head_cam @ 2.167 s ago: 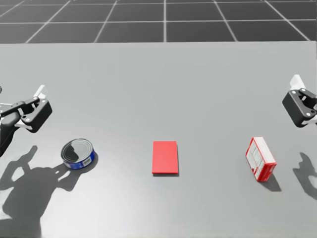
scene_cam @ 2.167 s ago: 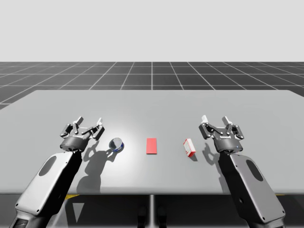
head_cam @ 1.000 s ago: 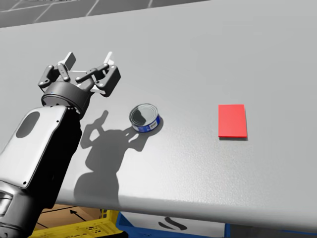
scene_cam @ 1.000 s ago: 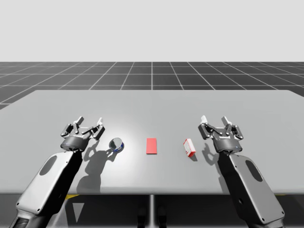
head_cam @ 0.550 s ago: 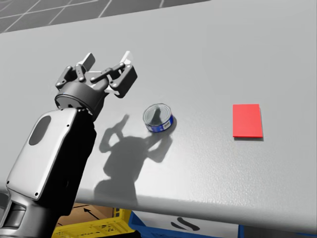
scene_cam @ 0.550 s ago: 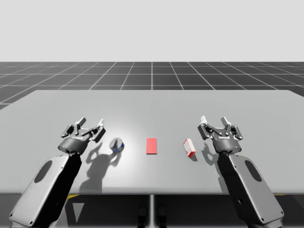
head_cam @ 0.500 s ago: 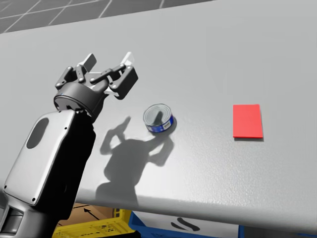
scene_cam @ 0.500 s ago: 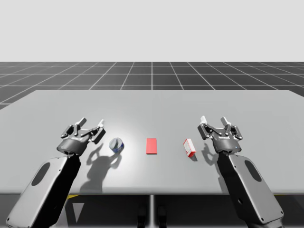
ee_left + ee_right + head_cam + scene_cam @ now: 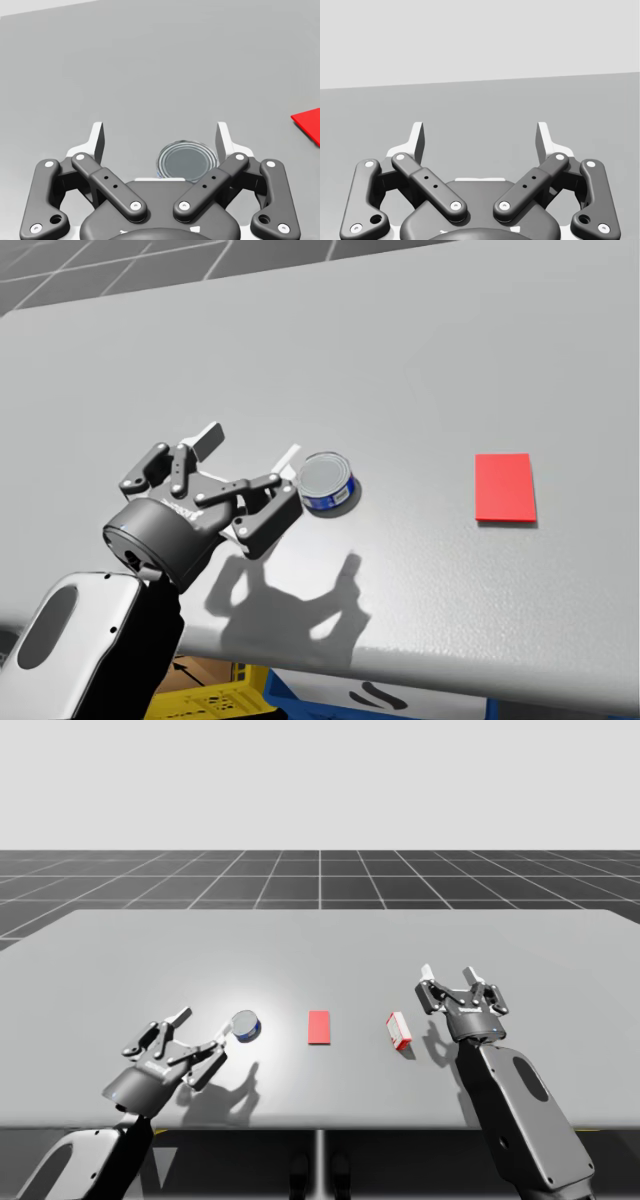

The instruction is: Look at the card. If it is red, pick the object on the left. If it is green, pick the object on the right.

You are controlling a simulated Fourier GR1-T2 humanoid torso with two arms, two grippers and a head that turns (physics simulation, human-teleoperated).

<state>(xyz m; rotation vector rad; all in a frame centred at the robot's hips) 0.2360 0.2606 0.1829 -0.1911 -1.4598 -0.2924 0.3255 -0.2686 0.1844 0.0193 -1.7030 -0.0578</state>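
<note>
A flat red card (image 9: 319, 1027) (image 9: 505, 487) lies in the middle of the grey table (image 9: 320, 940). Left of it stands a short blue can with a silver lid (image 9: 246, 1026) (image 9: 327, 481). A small red and white box (image 9: 399, 1031) lies to the card's right. My left gripper (image 9: 205, 1030) (image 9: 248, 448) is open near the front edge, pointing at the can. In the left wrist view the can (image 9: 189, 161) sits just ahead of the open left gripper (image 9: 160, 140), nearer one finger. My right gripper (image 9: 449, 976) (image 9: 480, 140) is open beside the box, holding nothing.
The table's front edge runs just under my left forearm. Below that edge, the head view shows a yellow crate (image 9: 200, 695) and a blue bin (image 9: 400, 702). A corner of the red card (image 9: 309, 125) lies off to one side of the left gripper.
My left arm has drawn back toward the front edge and swung round, so its gripper now faces the can from the near side. Earlier my head turned left. The right arm stayed put.
</note>
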